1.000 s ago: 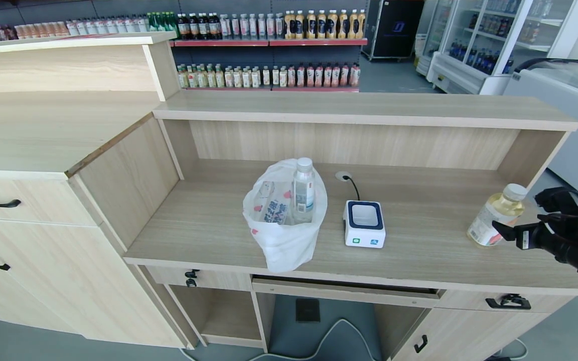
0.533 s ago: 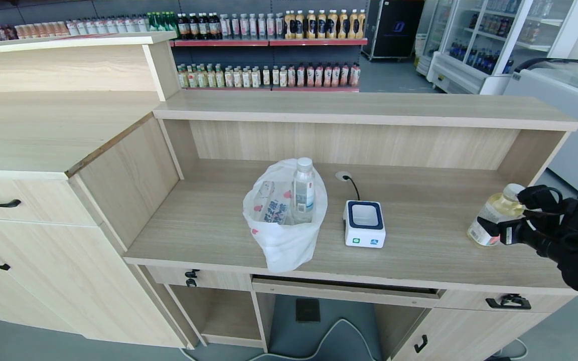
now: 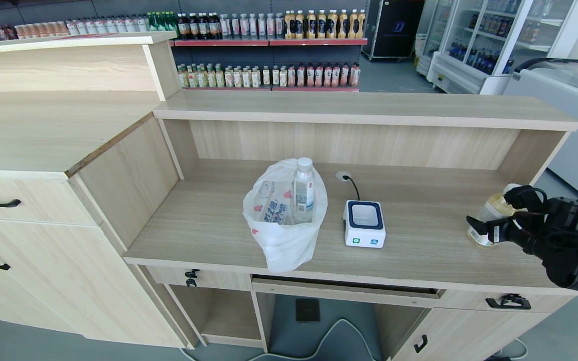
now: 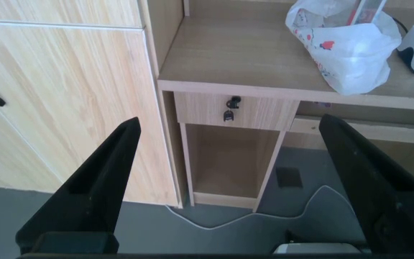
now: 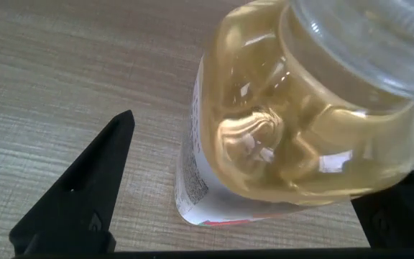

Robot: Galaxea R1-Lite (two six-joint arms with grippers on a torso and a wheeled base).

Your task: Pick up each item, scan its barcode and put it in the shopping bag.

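The right hand point(image 3: 500, 214) is standing wide open around the yellow bottle point(image 3: 487, 214), one finger point(image 3: 478, 226) in front of it and the other behind, by its cap. In the right wrist view the yellow bottle point(image 5: 293, 144) is sitting between the two fingers, and one finger point(image 5: 85, 201) is showing a clear gap from it. I cannot tell whether the other is touching.

The bottle is standing upright near the right end of the table point(image 3: 419, 250), close to the side wall there. The hand is covering its cap and far side.

A broad stretch of bare table is lying between it and the scanner point(image 3: 364, 223). Just left of the scanner, the bag point(image 3: 284, 240) is sitting open with a clear bottle point(image 3: 303, 190) upright inside.

The left hand point(image 4: 230, 124) is hanging wide open and holding nothing, low off the table's left front corner, facing the lower cabinets point(image 4: 63, 101).
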